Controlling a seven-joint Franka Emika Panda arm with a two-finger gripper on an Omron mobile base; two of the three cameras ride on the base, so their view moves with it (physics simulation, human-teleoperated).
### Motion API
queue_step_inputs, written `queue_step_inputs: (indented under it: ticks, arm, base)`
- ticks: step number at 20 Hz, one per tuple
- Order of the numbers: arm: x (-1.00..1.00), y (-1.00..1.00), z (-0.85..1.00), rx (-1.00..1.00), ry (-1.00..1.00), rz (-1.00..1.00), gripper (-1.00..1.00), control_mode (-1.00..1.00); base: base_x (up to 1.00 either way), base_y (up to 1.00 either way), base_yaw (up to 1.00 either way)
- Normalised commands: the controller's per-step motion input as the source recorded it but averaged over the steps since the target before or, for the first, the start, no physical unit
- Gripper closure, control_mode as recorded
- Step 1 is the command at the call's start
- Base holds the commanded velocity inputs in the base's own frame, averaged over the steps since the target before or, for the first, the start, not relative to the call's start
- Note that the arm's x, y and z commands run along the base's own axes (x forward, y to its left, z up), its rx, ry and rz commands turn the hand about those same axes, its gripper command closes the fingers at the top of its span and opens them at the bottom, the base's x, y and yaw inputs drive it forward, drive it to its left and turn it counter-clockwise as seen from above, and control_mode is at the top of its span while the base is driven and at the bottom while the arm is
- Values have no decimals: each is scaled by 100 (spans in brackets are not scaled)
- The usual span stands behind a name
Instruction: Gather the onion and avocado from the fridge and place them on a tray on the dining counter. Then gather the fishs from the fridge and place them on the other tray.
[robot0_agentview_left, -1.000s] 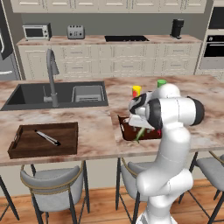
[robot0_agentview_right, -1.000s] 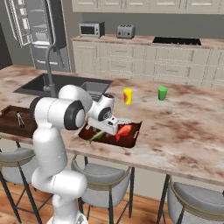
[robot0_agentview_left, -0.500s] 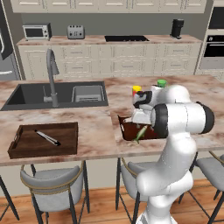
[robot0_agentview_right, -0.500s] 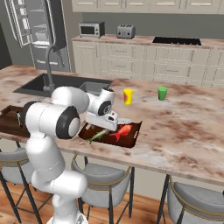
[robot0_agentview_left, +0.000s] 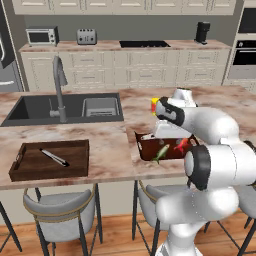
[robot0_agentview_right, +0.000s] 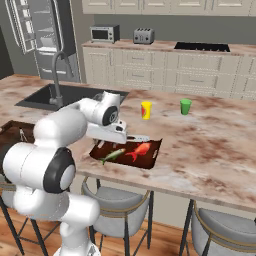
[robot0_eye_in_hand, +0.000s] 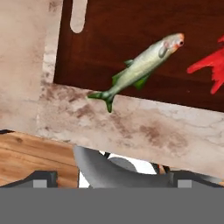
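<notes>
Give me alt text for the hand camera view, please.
A green fish lies in the reddish-brown tray, its tail overhanging the near rim onto the marbled counter. A red fish shows at the right edge, and a grey stool sits below the counter.

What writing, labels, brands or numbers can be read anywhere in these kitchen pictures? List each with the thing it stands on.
None can be read.
The microwave, toaster and wall oven show no legible lettering; any marks are too small to tell.
The yellow cup, green cup and both trays carry no print.
</notes>
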Motion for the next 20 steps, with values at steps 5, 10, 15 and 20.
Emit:
queue_step_inputs:
  ticks: [5, 10, 15, 20]
  arm:
    - [-95, 41, 55, -6, -7, 14, -100, -100]
    - [-100, 38, 53, -6, -12, 12, -100, -100]
    - [-100, 17, 60, -8, -23, 8, -100, -100]
    - [-99, 6, 50, -6, -30, 1, -100, -100]
  base:
    - [0, 0, 0]
    - [0, 0, 0]
    - [0, 0, 0]
    - [0, 0, 0]
